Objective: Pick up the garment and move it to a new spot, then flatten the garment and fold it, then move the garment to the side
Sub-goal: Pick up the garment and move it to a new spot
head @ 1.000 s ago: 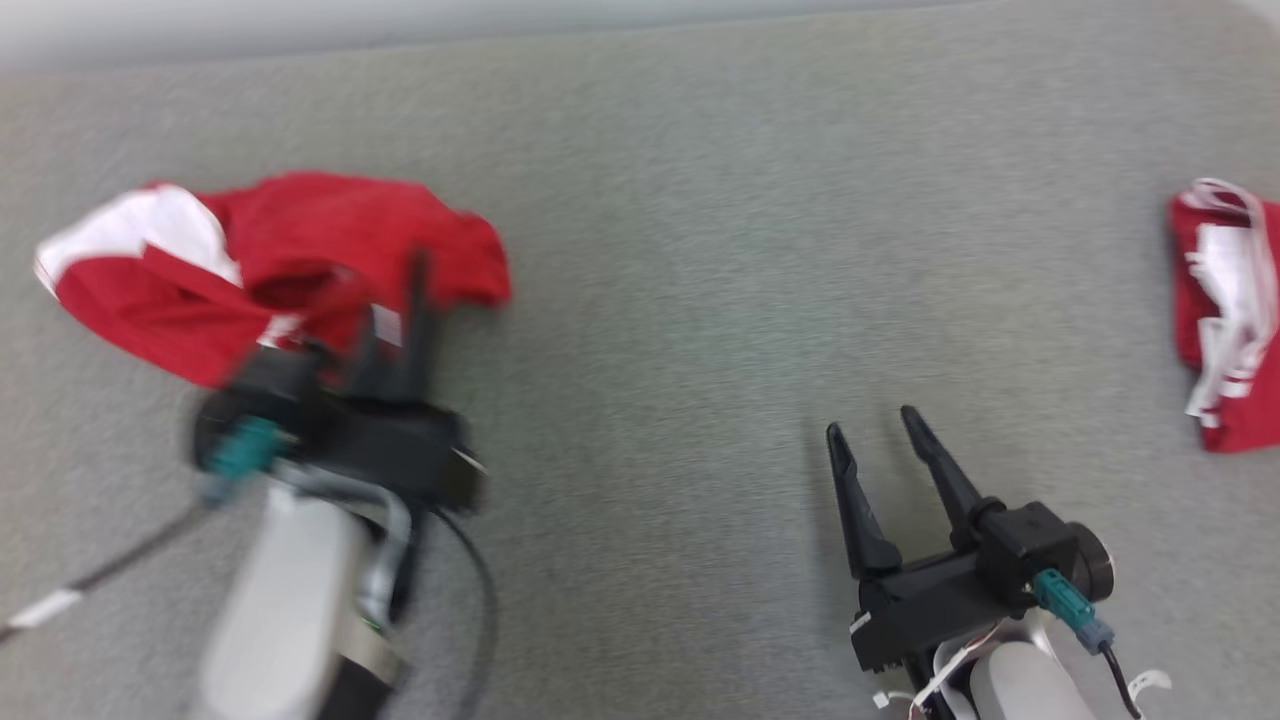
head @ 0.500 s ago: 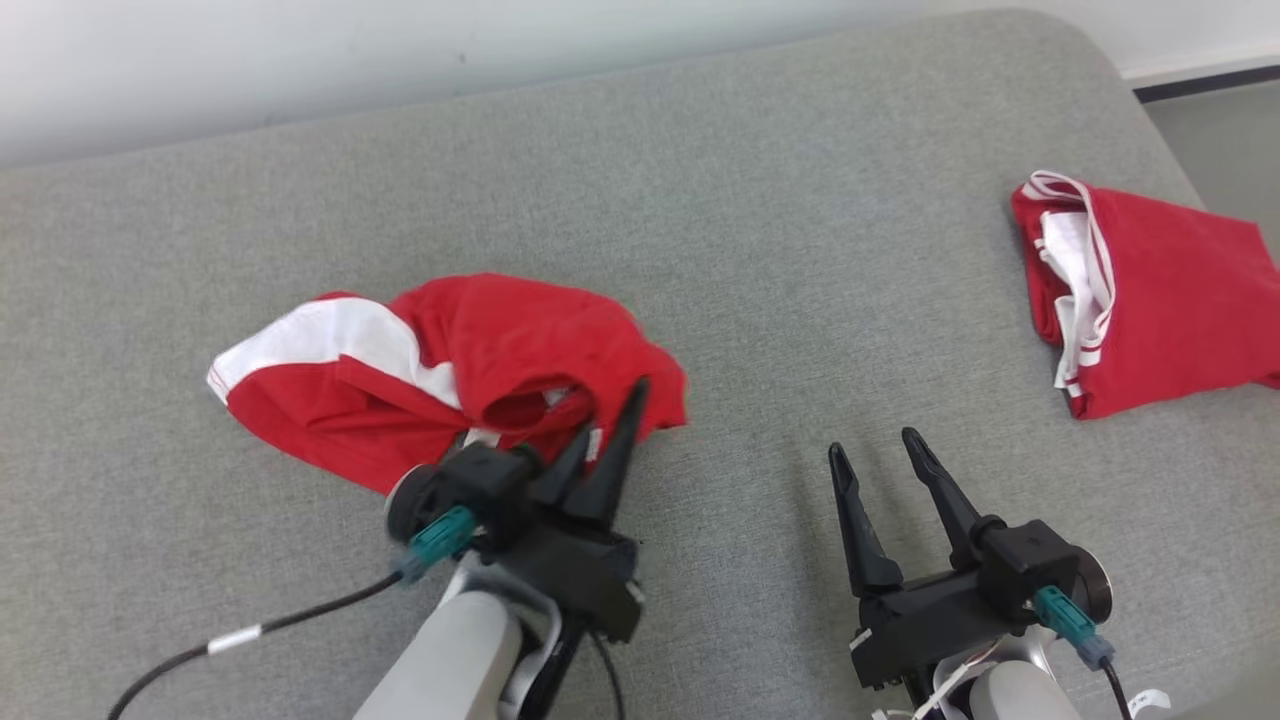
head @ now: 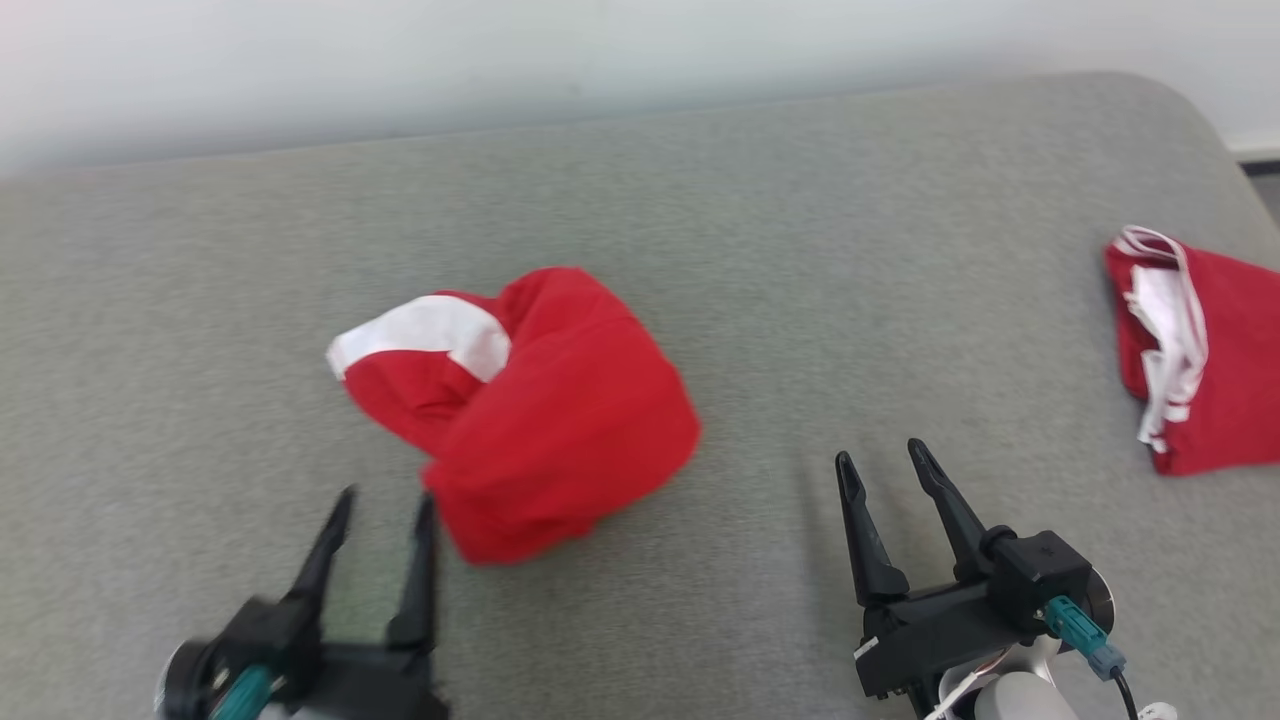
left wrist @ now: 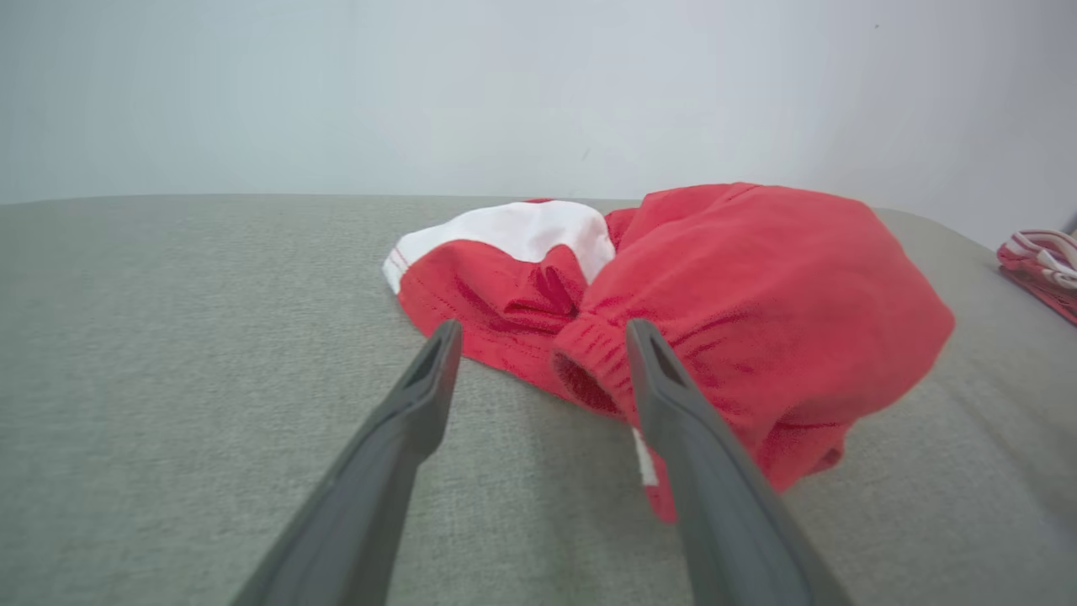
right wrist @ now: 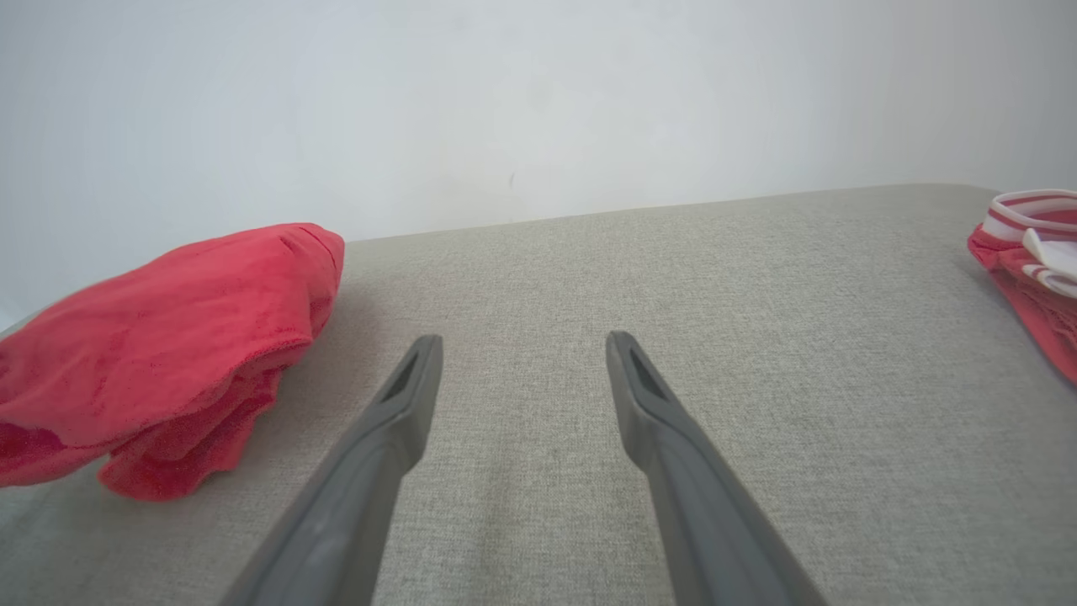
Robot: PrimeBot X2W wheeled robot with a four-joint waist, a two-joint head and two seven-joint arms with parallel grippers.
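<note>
Left tool (head: 388, 497) has released the garment (head: 560, 420); jaws wide, empty.

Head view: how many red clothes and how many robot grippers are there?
Red clothes: 2, the crumpled garment and the other garment at the right edge.
Grippers: 2, the left gripper and the right gripper.
Total: 4.

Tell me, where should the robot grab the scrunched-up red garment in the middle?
Probably the gathered elastic edge of the red garment, which bulges up on the near side. The open left gripper faces it, so come in low from there.
</note>
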